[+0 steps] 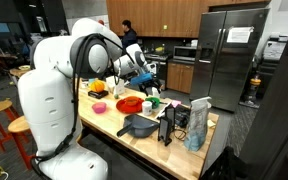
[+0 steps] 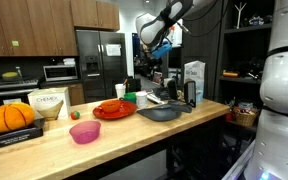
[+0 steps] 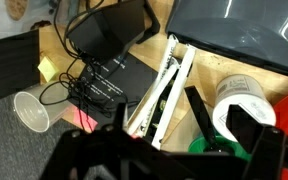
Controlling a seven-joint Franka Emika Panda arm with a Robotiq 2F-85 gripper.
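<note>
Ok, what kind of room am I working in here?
It looks like a kitchen, possibly a shared office or lab one. In an exterior view there is a tall stainless refrigerator, a microwave below wooden cabinets, and a long wood-topped counter that the arm works over.

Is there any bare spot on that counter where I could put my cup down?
Yes: the counter is bare wood between pink bowl and grey pan. Around the red plate and carton it's crowded.
</note>
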